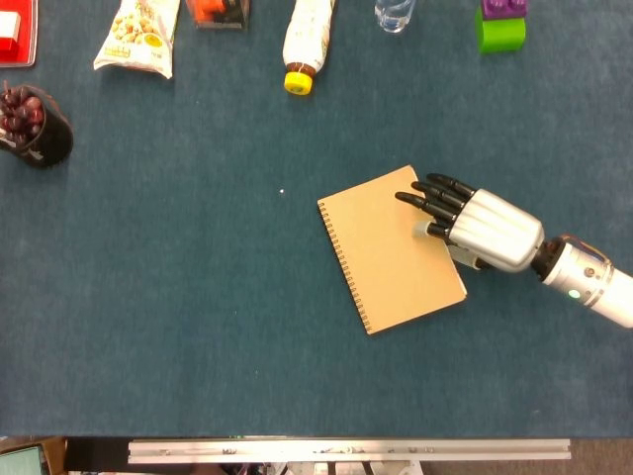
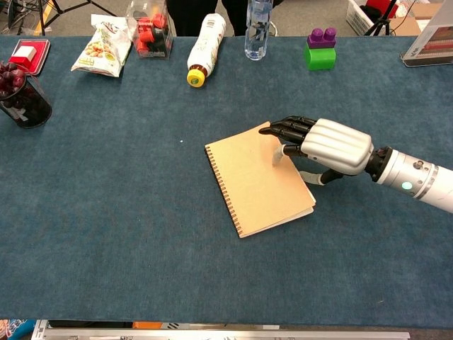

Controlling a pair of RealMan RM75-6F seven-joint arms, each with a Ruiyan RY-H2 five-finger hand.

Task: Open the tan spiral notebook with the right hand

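Observation:
The tan spiral notebook (image 1: 381, 257) (image 2: 248, 180) lies closed on the blue table, its wire binding along the left edge. My right hand (image 1: 487, 230) (image 2: 331, 145) reaches in from the right. Its dark fingers (image 1: 423, 196) (image 2: 277, 129) are spread over the far right part of the cover, and one pale fingertip presses down on it. The thumb sits beside the notebook's right edge. In the chest view a thin sliver of pages shows at the near right corner. My left hand is in neither view.
Along the far edge stand a snack bag (image 2: 99, 46), a lying bottle with a yellow cap (image 2: 202, 49), a clear water bottle (image 2: 258, 25) and a green and purple block (image 2: 320, 49). A dark cup of grapes (image 2: 21, 95) is at the far left.

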